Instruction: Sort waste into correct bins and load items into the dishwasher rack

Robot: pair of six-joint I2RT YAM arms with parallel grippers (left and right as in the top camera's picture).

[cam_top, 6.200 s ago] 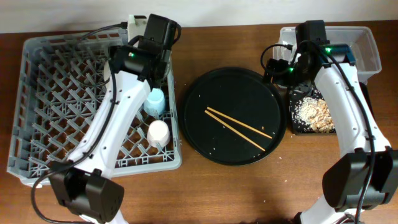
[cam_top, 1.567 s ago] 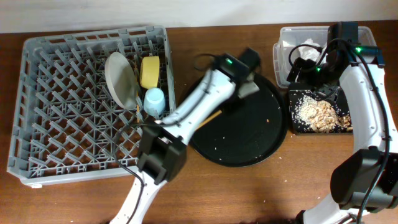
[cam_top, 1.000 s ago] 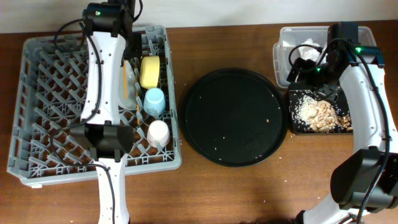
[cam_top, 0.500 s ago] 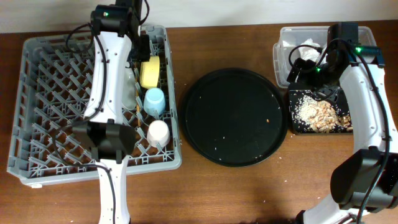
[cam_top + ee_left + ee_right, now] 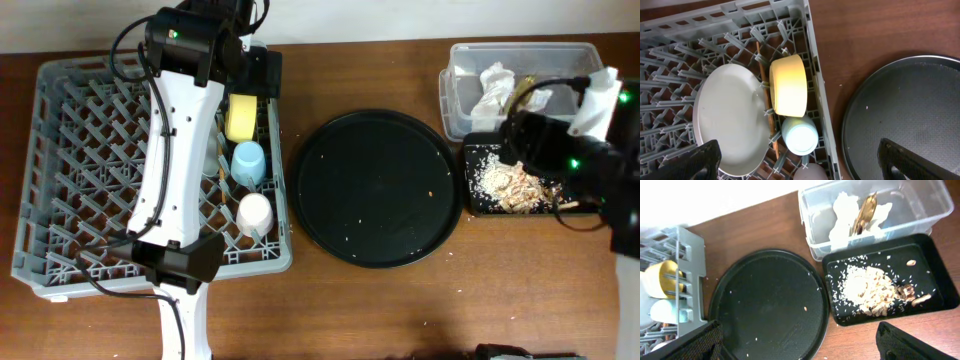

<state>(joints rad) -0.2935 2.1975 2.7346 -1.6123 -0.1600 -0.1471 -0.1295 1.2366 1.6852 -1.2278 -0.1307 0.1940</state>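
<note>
Overhead: hovering above the rack [image 5: 80, 200] with the left claw [image 5: 799, 150], spread wide and gripping nothing. Looking down from the left wrist on the load: plate [image 5: 730, 120] standing on edge, chopsticks [image 5: 761, 65] slotted between it and the yellow bowl [image 5: 788, 85], blue cup [image 5: 800, 135] touching the bowl's near side, white cup [image 5: 807, 174] just past it at the frame's edge. Hanging high by the black bin [image 5: 932, 265] of rice scraps with the right claw [image 5: 797, 330], likewise wide and empty; seeing the clear bin [image 5: 920, 215] beside it, holding tissue. Judging sorting and loading as nearly done, finding only crumbs on the round tray [image 5: 375, 230] in the middle of the worktop [image 5: 400, 310]. Probably calling next for pinching that tray's rim and tipping the crumbs into the black bin, or else pulling both arms clear.
</note>
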